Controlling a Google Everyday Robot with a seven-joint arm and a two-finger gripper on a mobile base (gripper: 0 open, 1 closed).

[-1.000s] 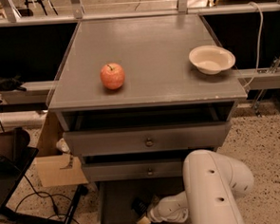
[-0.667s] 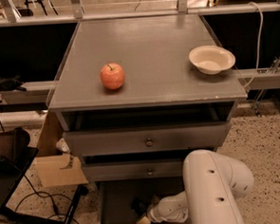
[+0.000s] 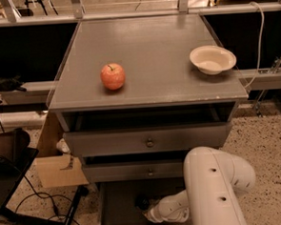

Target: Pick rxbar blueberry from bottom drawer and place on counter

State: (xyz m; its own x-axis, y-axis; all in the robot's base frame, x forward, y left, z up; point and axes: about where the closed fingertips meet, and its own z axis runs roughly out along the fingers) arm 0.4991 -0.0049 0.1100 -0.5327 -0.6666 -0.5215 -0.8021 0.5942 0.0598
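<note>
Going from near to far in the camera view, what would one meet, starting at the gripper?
The gripper, down in the bottom drawer → lower knobbed drawer → upper knobbed drawer → counter front edge → apple → bowl.

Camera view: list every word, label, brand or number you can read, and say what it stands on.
No readable text anywhere in this view.
Apple, bowl, counter: no print on them.
Cardboard box: a small dark mark, too blurred to read.
Gripper: low in the bottom drawer, at the end of the white arm; no wrapper print can be made out there.
</note>
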